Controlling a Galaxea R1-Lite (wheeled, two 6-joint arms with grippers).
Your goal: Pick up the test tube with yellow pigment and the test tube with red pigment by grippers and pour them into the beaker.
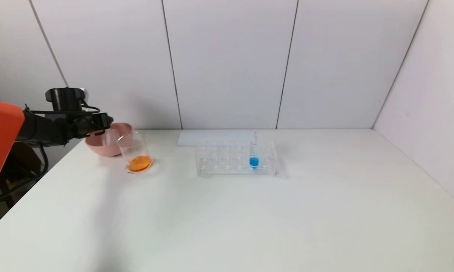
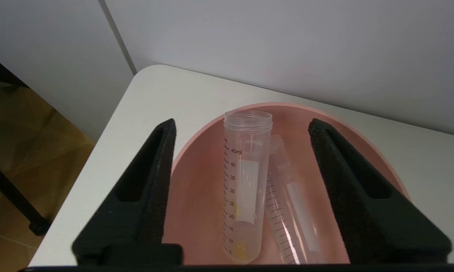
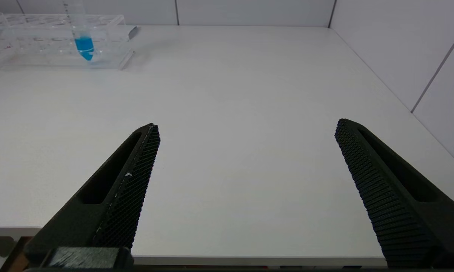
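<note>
Over the pink bowl (image 2: 196, 181), at the desk's (image 1: 227, 219) far left corner, the left end effector (image 2: 242, 189) hangs with its jaws wide and nothing between them. Two clear tubes lie inside the bowl. The yellow tube (image 2: 245, 181) is nearly empty, with only a yellow trace at its tip, and leans with its open mouth up. The second tube (image 2: 287, 211) lies just beside it, touching it; I judge it is the red tube, now empty, but no colour shows in it. The beaker (image 1: 136, 153) stands just in front of the bowl, to its right, with orange liquid at its bottom, so both pours look done.

The step in hand seems to be the letting go of the yellow tube into the bowl. To do it well, the end effector should keep its jaws wide and rise straight up from the bowl, so a finger (image 2: 151, 177) does not catch the bowl's rim or knock the beaker.

The right end effector (image 3: 245, 151) waits far right of the bowl, low at the desk's near edge, jaws wide, empty. The rack (image 1: 236, 158), with a blue tube (image 1: 254, 156), stands well right of the bowl.
</note>
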